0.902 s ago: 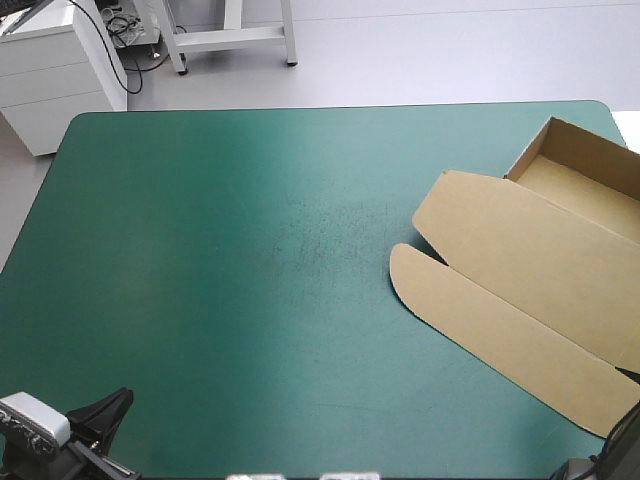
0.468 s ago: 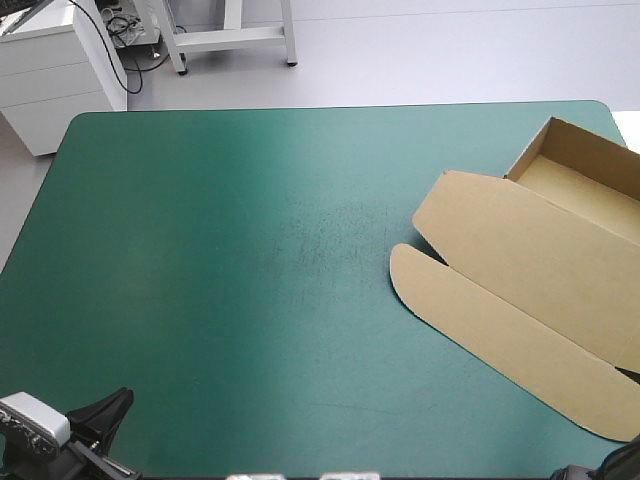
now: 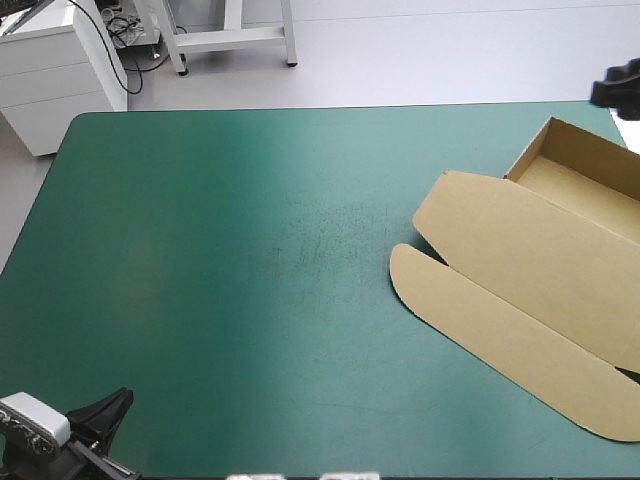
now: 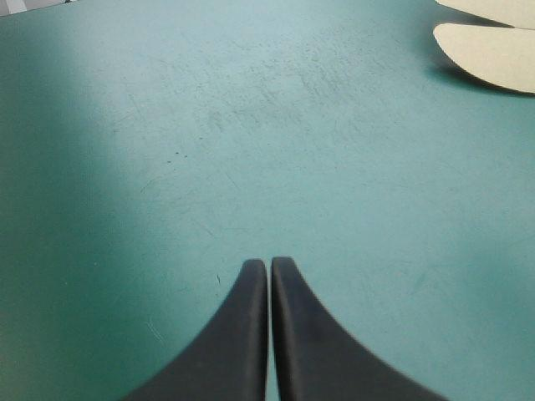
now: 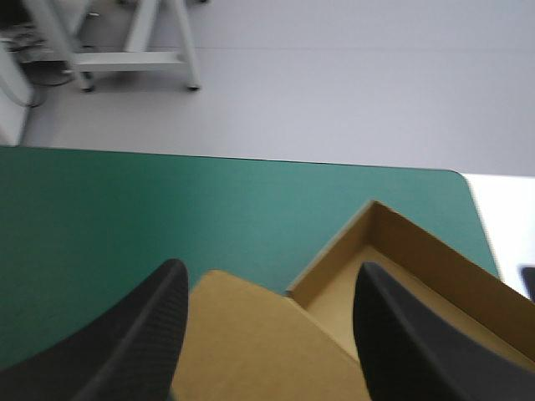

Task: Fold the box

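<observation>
High view: box (image 3: pixel 530 290) at frame right, tray end upper right, lid flat | left gripper (image 4: pixel 269 276) closed, high-view lower left | right gripper (image 5: pixel 272 269) spread, tray ahead | risk: skidding off table (image 3: pixel 200 250) edge under one-sided push.

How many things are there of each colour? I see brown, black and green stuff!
Brown: 1, the box
Black: 2, the left gripper, shut, and the right gripper, open
Teal-green: 1, the table
Total: 4
</observation>
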{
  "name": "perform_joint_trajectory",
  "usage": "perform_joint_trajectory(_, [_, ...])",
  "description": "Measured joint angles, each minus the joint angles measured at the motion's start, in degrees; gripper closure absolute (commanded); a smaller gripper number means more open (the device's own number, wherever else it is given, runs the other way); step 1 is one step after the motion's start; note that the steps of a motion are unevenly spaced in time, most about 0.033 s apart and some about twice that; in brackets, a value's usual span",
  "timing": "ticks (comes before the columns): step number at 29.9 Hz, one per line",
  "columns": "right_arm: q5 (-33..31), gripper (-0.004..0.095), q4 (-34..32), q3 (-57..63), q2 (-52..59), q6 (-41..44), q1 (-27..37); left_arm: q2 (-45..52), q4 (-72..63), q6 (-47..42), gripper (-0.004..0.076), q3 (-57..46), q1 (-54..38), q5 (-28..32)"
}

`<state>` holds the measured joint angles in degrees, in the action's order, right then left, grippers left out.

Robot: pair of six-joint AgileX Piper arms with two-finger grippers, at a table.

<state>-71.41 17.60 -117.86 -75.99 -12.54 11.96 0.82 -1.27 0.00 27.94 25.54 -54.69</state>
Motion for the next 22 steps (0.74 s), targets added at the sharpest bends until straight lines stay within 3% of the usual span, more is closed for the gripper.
perform_joint_trajectory(4, [0.0, 0.0374, -4.2, 5.7, 7.3, -0.3, -13.9, 0.0, 0.0, 0.0, 0.0731, 0.0, 0.0, 0.0])
perform_joint_trajectory(9, [0.0, 0.0398, -15.3, 17.0, 16.6, 3.1, -23.4, 0.0, 0.0, 0.0, 0.0731, 0.0, 0.0, 0.0])
perform_joint_trajectory(13, [0.0, 0.0401, -20.2, 29.5, 25.8, 5.0, -24.6, 0.0, 0.0, 0.0, 0.0731, 0.0, 0.0, 0.0])
perform_joint_trajectory(17, [0.5, 0.04, -21.1, 44.4, 36.5, 5.4, -24.6, 0.0, 0.0, 0.0, 0.0731, 0.0, 0.0, 0.0])
perform_joint_trajectory(22, [8.2, 0.0401, -20.3, 62.1, 50.9, 5.7, -24.7, 0.0, 0.0, 0.0, 0.0731, 0.0, 0.0, 0.0])
